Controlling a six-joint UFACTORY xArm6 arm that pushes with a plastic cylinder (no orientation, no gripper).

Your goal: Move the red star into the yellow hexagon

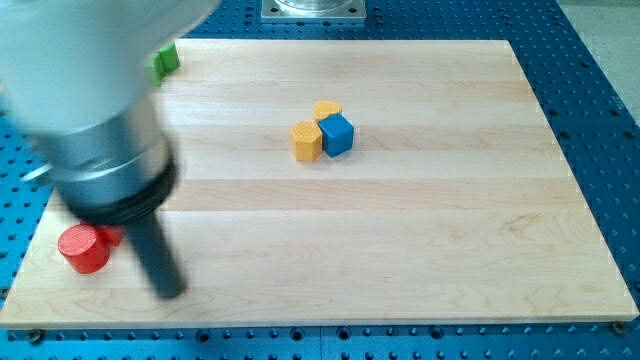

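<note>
**Our tip stands at the lower left, far from the yellow hexagon**

We see the wooden tabletop point(420, 250) from above, lying on a blue perforated base point(600, 60). Our arm point(85, 110) enters from the upper left of the frame as a large blurred grey body, and it ends in the dark rod. My tip point(172, 292) touches the tabletop in the lower left part of the frame. We carry no hand, so there is nothing that could open, close or hold a block; only the rod is there.

Just to the left of the rod lies a red cylinder point(83, 249), near the left edge of the tabletop. Between this cylinder and the rod a small red piece point(112, 236) shows; the arm hides most of it, and we cannot tell its shape, so we cannot say for sure that it is the red star.

The yellow hexagon point(307, 141) is near the upper middle of the frame, well apart from my tip. A blue cube point(338, 134) touches it on its right side, and a yellow heart point(327, 108) sits just behind both.

A green block point(165, 60) shows in the upper left, partly hidden by the arm.
</note>
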